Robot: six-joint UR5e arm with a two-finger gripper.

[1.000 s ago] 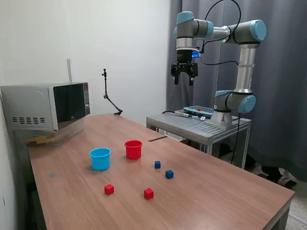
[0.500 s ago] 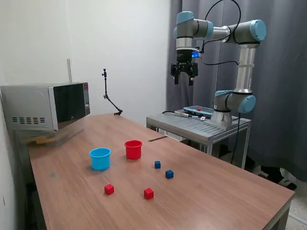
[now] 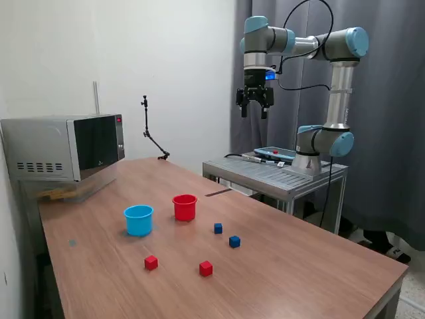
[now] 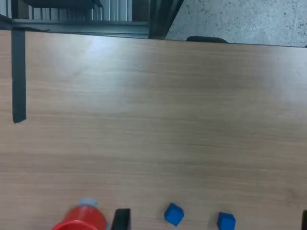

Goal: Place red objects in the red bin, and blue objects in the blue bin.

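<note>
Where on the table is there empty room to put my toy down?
Bare wood lies between the microwave and the blue cup, and along the table end past the blue cubes. It is crowded around the cups and cubes.

Wrist view cutting off the red cup [image 4: 80, 219] at the frame edge, only its upper part showing; light blue cup [image 4: 88, 202] out of view. Both red cubes falling outside this view. Gripper appearing only as a dark finger [image 4: 122, 219] at the edge, another dark bit at the far corner, so jaw spacing reading wide here. In the exterior view, gripper [image 3: 255, 110] sitting high and small, fingers pointing down, spread wide open. Table [image 3: 299, 266] getting cropped at the bottom edge. Cup interiors partly showing.
</note>
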